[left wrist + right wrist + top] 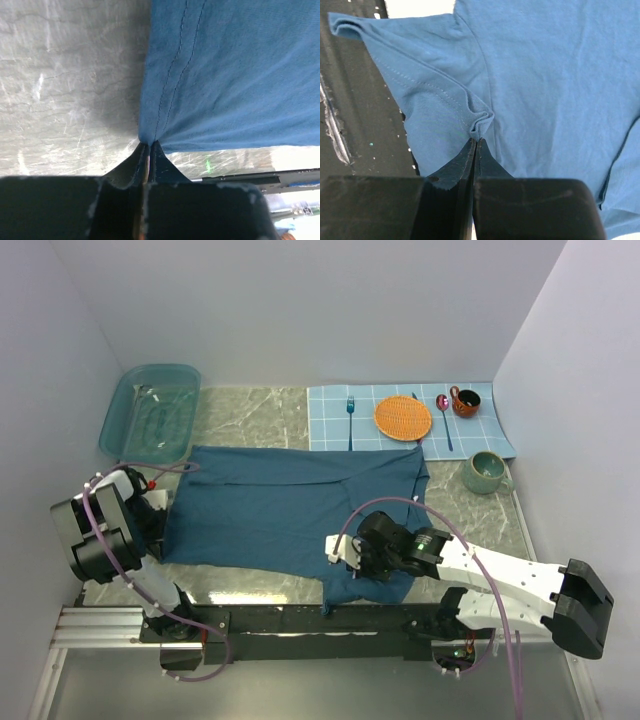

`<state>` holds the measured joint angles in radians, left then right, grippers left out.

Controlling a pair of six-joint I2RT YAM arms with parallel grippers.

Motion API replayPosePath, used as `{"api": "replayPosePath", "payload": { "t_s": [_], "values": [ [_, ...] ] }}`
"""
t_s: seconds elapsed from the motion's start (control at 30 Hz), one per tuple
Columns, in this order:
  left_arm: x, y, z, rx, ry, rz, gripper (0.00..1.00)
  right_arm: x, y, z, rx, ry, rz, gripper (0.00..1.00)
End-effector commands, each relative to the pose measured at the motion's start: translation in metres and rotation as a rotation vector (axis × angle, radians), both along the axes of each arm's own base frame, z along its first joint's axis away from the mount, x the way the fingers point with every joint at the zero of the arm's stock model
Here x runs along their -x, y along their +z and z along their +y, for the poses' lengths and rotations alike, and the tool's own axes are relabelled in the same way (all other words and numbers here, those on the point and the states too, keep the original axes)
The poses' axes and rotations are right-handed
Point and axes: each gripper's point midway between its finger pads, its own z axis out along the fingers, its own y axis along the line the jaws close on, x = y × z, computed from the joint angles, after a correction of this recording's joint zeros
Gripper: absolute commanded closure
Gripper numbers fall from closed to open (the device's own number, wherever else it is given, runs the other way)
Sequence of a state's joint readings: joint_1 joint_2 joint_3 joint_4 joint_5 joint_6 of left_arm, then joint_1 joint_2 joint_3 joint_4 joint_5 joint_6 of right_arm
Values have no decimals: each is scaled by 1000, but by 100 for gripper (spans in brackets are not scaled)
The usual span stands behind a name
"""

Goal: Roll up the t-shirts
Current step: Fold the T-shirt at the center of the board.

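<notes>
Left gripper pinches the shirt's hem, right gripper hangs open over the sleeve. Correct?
No: the right gripper is shut, pinching a fold of the t-shirt by the sleeve, per the right wrist view. The left gripper does pinch the hem.

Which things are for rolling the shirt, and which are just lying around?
For the job: the blue t-shirt; the left arm and right arm, jaws shut on it.
Just lying about: plastic tub, checked placemat, fork, orange plate, spoon, brown cup, green mug.

Both jaws are pinched shut, left arm (105,530) and right arm (480,570) reaching low.
</notes>
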<state>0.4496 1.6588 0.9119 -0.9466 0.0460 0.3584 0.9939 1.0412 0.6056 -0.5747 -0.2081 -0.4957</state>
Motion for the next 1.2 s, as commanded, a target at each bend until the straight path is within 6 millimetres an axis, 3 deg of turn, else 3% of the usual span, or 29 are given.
{"api": "replayPosePath", "payload": {
  "t_s": [0.0,0.17,0.47,0.63,0.77,0.93,1.17],
  "values": [
    [9,-4,-22,119,-11,62,99,-20,17,2,-45,-75,-81,100],
    [-13,19,-24,149,-35,8,99,-36,43,-20,-66,-162,-178,100],
    [-52,66,-21,175,-69,-59,99,-67,105,-66,-116,-374,-319,100],
    [-72,83,-14,161,-66,-93,99,-101,138,-89,-141,-510,-438,100],
    [-86,83,-9,167,-61,-90,99,-129,160,-106,-149,-592,-539,100],
    [-126,98,-7,157,-78,-160,99,-154,179,-114,-153,-627,-609,100],
    [-173,100,-29,149,-134,-218,99,-189,192,-114,-129,-600,-666,100]
  ]
}}
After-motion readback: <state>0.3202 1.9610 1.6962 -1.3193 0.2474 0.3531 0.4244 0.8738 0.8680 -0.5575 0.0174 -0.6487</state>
